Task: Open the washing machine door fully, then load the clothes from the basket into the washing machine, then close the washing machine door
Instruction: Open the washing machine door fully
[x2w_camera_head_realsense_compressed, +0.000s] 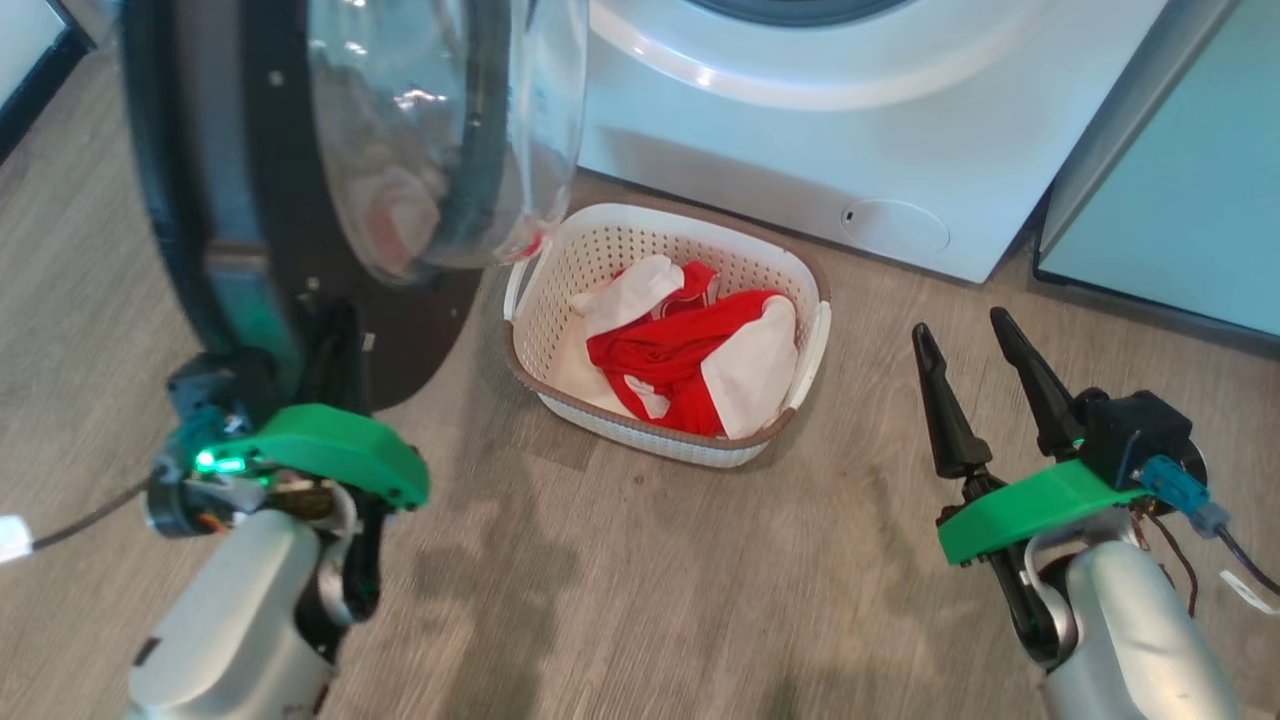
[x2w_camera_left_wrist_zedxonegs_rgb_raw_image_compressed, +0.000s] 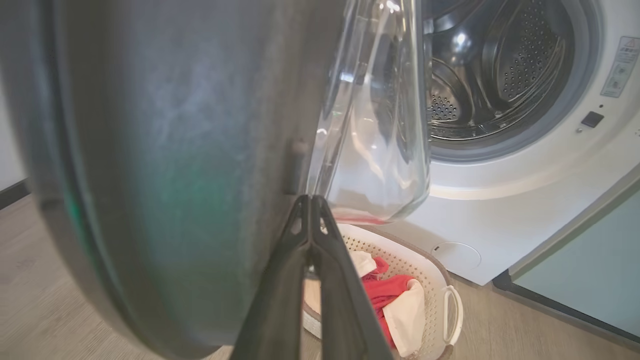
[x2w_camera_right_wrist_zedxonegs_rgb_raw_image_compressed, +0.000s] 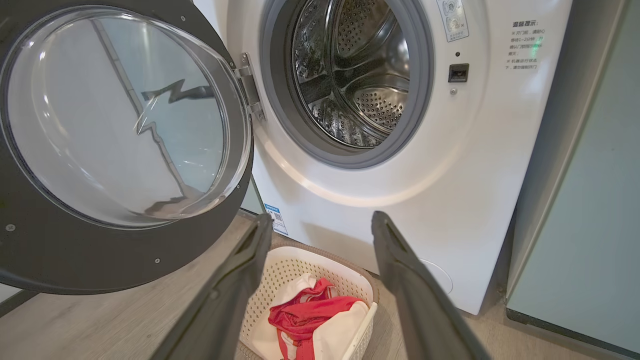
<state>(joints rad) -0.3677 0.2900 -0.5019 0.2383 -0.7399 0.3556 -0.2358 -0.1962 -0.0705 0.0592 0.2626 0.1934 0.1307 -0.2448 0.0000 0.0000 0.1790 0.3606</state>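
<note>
Fingers on left gripper are sitting pressed together, empty, beside the washing machine door; right gripper is standing wide. Clothes are lying in basket: soft, light; pinching the red bunch looks best.

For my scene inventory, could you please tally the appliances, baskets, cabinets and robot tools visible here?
washing machine: 1
basket: 1
teal cabinet: 1
tools: 2 (left tool, right tool)
Total: 5
</note>
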